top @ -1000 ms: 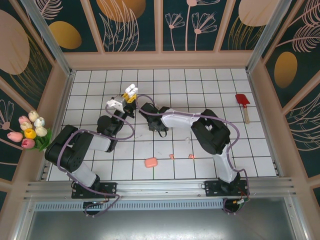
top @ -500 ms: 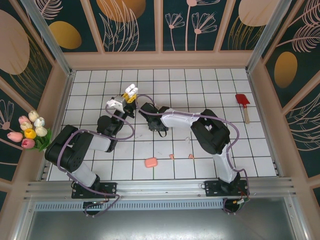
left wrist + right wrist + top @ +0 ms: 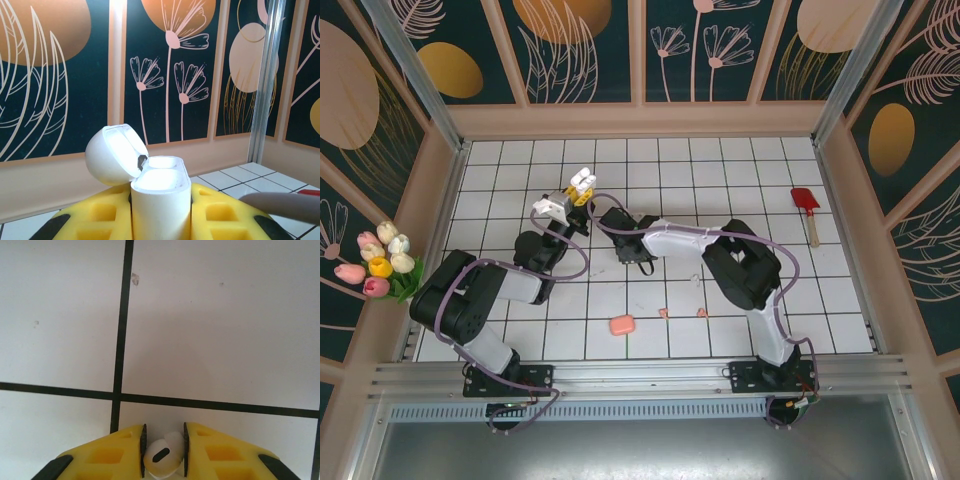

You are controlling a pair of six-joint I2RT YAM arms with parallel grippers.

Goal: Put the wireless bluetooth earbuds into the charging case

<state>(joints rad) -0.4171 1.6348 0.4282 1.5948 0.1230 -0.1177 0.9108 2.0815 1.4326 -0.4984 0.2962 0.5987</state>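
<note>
Pinching a white earbud (image 3: 161, 457) in my right gripper (image 3: 163, 446), I am clamping the open charging case (image 3: 161, 192) in my left gripper (image 3: 161, 210). I am judging that carrying the bud above that case comes next.

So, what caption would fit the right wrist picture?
Right wrist view: yellow jaws grip a small white plastic earbud against white, black-lined table tiles.

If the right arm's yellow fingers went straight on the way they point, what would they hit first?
Probably the white tiled table, near a black grid-line crossing. The white earbud held between the fingers might touch first.
</note>
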